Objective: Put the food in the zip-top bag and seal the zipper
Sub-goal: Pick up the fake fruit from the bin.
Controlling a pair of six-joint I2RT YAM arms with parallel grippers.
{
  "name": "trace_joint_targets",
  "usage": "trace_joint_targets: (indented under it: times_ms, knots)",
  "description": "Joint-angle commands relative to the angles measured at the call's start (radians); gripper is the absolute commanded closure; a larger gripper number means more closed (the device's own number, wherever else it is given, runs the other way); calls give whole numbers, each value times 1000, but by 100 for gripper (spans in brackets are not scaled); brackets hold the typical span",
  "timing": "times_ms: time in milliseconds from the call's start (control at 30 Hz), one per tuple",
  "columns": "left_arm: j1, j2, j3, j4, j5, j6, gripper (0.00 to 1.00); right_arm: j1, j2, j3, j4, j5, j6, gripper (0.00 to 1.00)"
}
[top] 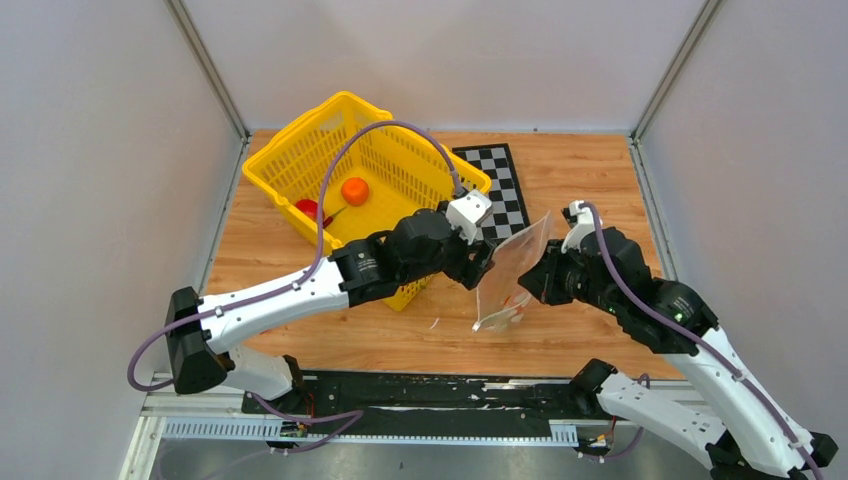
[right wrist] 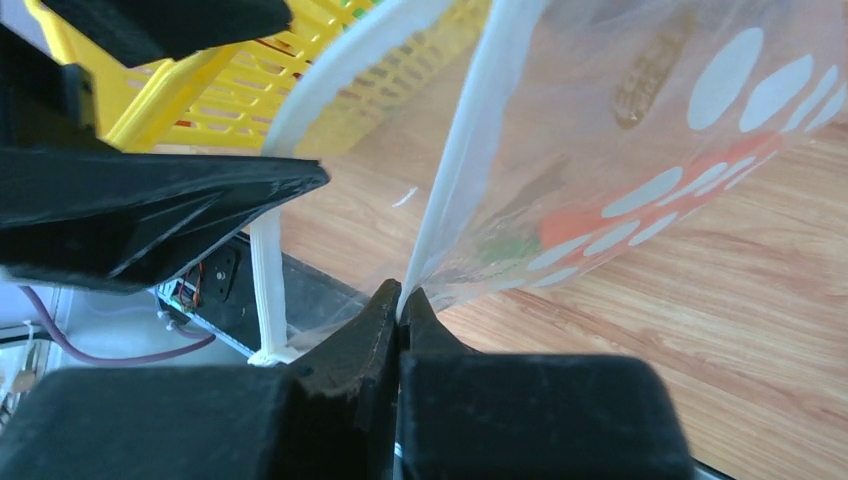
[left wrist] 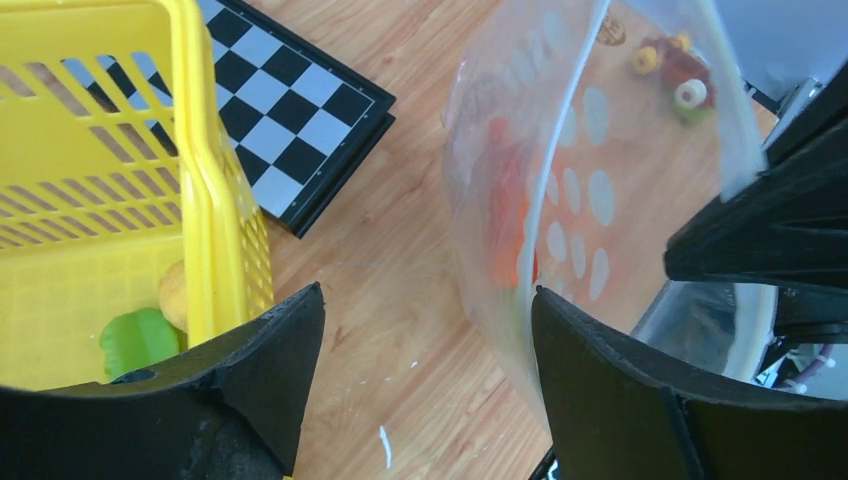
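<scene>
Two arms meet over the wooden table (top: pixel 600 180), one clear plastic zip-top bag printed with white polka dots (top: pixel 510 268) hanging upright between them. My right gripper (right wrist: pixel 400 303) has its black fingers pressed together on the bag's edge, right at the thin pale zipper strip (right wrist: pixel 465 150). The mouth gapes, its two strips spread apart. My left gripper (left wrist: pixel 428 300) stands beside the bag with fingers apart, gripping nothing that I can see. Inside the bag I see no pieces; the orange and green are printed on it. The one yellow mesh plastic basket (left wrist: pixel 205 180) holds five that I can count: one round orange (top: pixel 354 190), two red pieces (top: pixel 308 208), one green piece (left wrist: pixel 135 340) and one tan, potato-like piece. One black-and-white checkerboard (top: pixel 503 185) lies just beside the basket.
</scene>
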Motion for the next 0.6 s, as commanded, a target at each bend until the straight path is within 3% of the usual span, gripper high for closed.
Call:
trace_joint_targets:
  times_ms: [0,133,233,367,567]
  knots:
    - [35,-86,21,-46,51,-7,13,-2,9,-66,148,-16,87,100]
    - [80,-128,38,-106,101,16,3,-2,31,-97,224,-29,108,100]
    - [103,-138,83,-180,116,41,1,-1,66,-96,259,-85,98,100]
    - [134,-183,101,-212,23,78,0,-1,123,-58,232,-59,66,100]
    - [351,-183,118,-277,-94,-25,0,-2,168,-28,219,-62,8,100]
